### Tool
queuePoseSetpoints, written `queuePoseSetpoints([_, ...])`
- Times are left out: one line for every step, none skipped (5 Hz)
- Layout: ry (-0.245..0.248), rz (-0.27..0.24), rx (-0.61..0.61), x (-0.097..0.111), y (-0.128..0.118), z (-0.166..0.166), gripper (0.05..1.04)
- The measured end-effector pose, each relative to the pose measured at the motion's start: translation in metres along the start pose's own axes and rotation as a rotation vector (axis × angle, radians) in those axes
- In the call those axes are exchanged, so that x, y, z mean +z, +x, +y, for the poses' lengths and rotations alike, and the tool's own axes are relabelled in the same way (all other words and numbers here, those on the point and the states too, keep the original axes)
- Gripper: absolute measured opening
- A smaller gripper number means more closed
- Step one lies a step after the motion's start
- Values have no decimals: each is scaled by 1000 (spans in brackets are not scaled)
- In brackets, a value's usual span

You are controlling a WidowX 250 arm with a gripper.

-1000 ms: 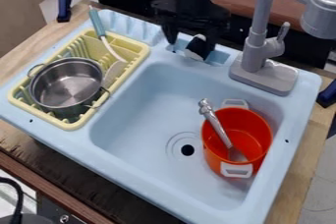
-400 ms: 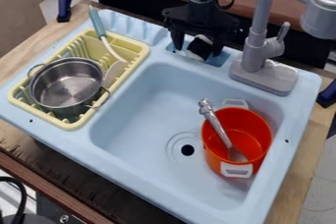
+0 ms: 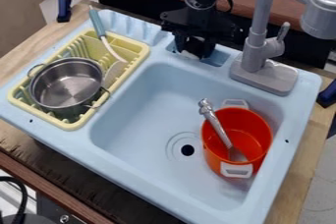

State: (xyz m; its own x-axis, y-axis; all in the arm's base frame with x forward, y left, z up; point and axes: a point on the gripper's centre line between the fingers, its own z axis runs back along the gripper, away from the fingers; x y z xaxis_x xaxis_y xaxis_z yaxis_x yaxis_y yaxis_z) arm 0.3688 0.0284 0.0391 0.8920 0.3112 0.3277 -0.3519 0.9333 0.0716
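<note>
In the light blue sink (image 3: pixel 141 105), which is set in a wooden worktop (image 3: pixel 293 193), the orange pot (image 3: pixel 255 127) stands in the basin, near its right wall. A silver utensil (image 3: pixel 220 127) leans in this pot, beside the drain (image 3: pixel 187 150). Along the left edge of the sink is the yellow dish rack (image 3: pixel 70 126), carrying the steel pot (image 3: pixel 68 85) and, toward its back end, a teal-handled utensil (image 3: pixel 98 23). Farther, at the back edge, the gripper (image 3: pixel 193 51) has its jaws narrow, closed around the black and white object (image 3: pixel 191 54). The grey faucet (image 3: pixel 263 75) stands at the back right corner.
</note>
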Motion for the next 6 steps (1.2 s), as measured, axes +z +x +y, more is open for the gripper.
queuePoseSetpoints([-24, 0, 32, 26, -13, 15, 504])
queuePoseSetpoints([-54, 34, 41, 45, -28, 26, 504])
queuePoseSetpoints([-111, 68, 17, 64, -49, 28, 504])
queuePoseSetpoints([-172, 97, -36, 71, -73, 6, 504])
queuePoseSetpoints([-207, 128, -100, 74, -90, -20, 504])
queuePoseSetpoints([-179, 139, -128, 60, -109, -41, 504])
